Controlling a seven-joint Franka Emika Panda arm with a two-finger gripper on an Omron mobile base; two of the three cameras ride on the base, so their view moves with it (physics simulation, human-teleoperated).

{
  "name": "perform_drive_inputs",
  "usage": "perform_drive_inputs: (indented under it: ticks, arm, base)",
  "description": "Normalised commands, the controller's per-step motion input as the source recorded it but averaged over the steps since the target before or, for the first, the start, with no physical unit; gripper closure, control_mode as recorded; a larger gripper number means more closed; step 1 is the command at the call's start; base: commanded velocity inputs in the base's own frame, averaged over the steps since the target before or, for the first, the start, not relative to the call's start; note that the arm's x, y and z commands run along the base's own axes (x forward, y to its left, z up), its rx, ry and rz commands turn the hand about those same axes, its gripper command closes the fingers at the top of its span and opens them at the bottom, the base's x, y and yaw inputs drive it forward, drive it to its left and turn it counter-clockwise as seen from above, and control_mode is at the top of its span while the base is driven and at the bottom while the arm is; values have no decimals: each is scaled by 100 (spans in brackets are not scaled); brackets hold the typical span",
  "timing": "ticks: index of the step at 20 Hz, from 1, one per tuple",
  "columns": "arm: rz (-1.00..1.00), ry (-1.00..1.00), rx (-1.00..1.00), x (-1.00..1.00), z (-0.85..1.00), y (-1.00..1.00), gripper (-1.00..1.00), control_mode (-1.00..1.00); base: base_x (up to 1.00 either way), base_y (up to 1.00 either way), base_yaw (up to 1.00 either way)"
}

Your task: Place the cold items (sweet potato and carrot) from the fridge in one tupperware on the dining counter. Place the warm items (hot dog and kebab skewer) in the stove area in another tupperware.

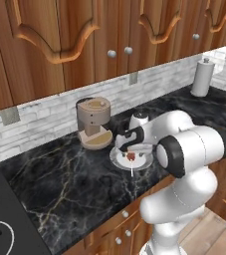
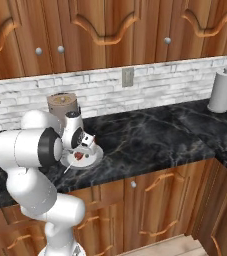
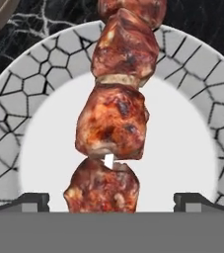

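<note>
Black marble surface [image 1: 74, 184] carries the plate [image 3: 44, 84] with the kebab skewer [image 3: 116, 118] lying across it, and my end effector [image 3: 111, 200], released wide and straddling the meat, should sink lower and centre on the middle chunks before I clench.

Even, soft rendered light, faint shadows, mild sheen on the black counter [image 2: 150, 140], low resolution, slightly pixelated edges

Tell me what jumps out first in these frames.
The kebab skewer, chunky browned meat lying across a white plate with a cracked-mosaic rim, on the black marble counter. The gripper hangs right over it, open, fingertips on either side of the meat. A brown coffee machine stands just behind the plate.
</note>
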Motion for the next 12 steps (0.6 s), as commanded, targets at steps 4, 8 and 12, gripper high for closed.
perform_drive_inputs:
  ticks: [4, 8, 12]
  arm:
    - [0, 0, 0, 13, -22, 0, -100, -100]
    - [0, 3, 0, 7, -20, 0, 100, -100]
    - [0, 2, -2, 0, -6, 0, 100, -100]
  base:
    - [0, 0, 0]
    - [0, 0, 0]
    - [0, 0, 0]
